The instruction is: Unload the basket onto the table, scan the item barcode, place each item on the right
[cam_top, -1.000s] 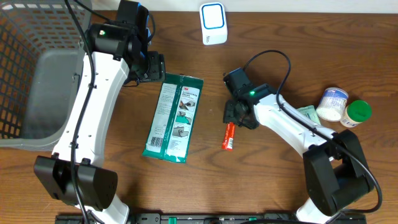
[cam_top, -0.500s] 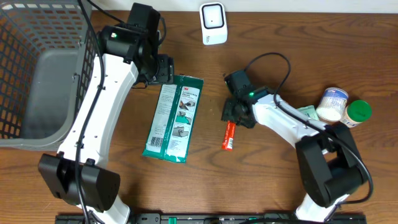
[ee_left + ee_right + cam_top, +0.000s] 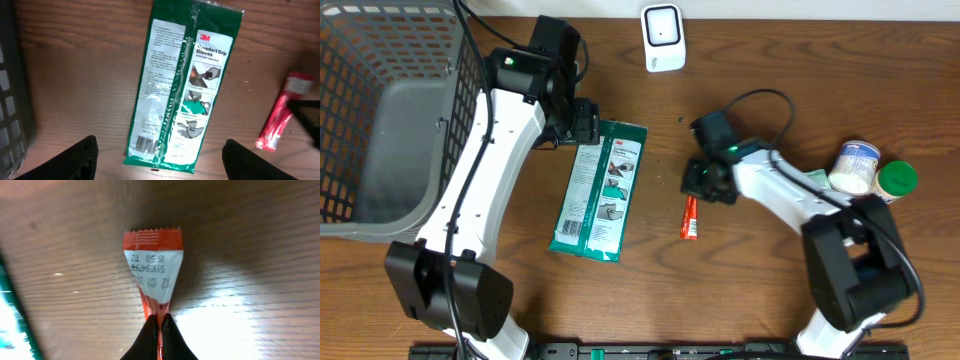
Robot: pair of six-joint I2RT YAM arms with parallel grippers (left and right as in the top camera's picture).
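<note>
As the right gripper (image 3: 160,322) clamps the middle of the red sachet (image 3: 153,275), the sachet's length runs straight ahead, with the scanner (image 3: 663,37) well behind it.

The right claw (image 3: 160,330) pinches, dark fingers together, the middle of a red plastic sachet (image 3: 154,265), which lies straight ahead of the claw on the brown wooden bench (image 3: 250,240), white printed panel up. A green packet edge (image 3: 7,305) shows off to the claw's left.
</note>
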